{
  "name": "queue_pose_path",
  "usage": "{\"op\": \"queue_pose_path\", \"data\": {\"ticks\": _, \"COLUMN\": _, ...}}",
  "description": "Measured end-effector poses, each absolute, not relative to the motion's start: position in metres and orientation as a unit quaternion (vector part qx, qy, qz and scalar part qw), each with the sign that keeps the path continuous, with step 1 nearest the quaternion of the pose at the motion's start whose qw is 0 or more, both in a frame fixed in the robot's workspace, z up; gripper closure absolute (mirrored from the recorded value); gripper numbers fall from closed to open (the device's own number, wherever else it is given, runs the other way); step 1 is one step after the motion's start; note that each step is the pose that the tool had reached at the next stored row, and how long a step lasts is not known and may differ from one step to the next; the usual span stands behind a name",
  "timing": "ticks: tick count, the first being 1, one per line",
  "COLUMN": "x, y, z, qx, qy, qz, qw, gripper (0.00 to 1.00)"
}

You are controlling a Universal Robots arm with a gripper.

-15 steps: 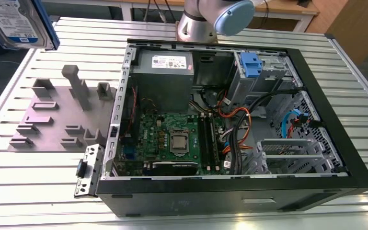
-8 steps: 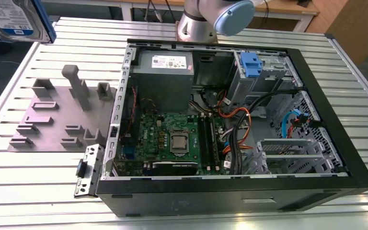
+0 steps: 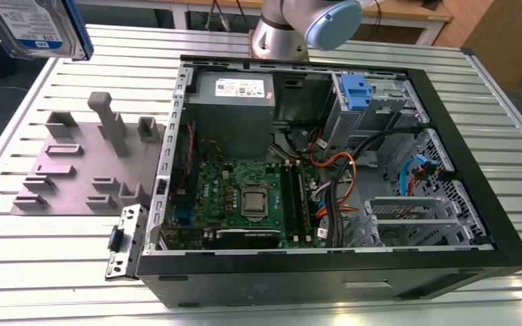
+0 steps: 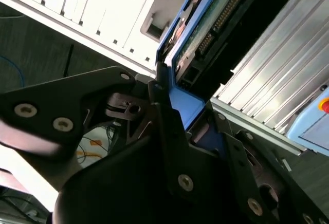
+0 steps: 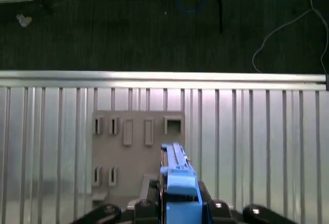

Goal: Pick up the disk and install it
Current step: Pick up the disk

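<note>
**Disk** (image 3: 36, 26): silver-grey drive with a white-and-blue label, framed in a blue bracket. In the exterior view it is at the far corner on the exterior view's left, raised clear of the surface (image 3: 43, 272), label side to the camera, well apart from the computer case (image 3: 334, 268). The second wrist view shows its circuit-board side.

**End effector** (image 4: 187, 112): black fingers clamped on the disk's blue bracket, one on each side of its edge.

**Computer case**: black tower lying on its side on the slatted metal surface, side panel off.
- Motherboard (image 3: 242, 197)
- Grey power supply (image 3: 232, 102) with a white sticker
- Orange and black cables (image 3: 334, 170)
- Blue clip (image 3: 355, 92) at the drive bay

**Fixture plate** (image 3: 71, 170): grey, with upright pegs and slots. It lies flat just beside the case, on the exterior view's left.

**Arm base** (image 3: 284, 34): stands behind the case.
</note>
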State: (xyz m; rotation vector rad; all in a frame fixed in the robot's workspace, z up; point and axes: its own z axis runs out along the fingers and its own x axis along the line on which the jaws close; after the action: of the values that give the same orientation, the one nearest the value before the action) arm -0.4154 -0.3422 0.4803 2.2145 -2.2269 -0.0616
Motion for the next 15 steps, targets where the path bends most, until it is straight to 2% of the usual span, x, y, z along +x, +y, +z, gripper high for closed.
{"op": "queue_pose_path", "data": {"ticks": 3, "x": -0.415, "y": -0.343, "z": 0.489, "qx": 0.705, "qy": -0.709, "qz": -0.02, "qw": 0.0, "gripper": 0.64}}
{"op": "queue_pose_path", "data": {"ticks": 15, "x": -0.392, "y": -0.36, "z": 0.49, "qx": 0.705, "qy": -0.709, "qz": -0.022, "qw": 0.002, "gripper": 0.64}}
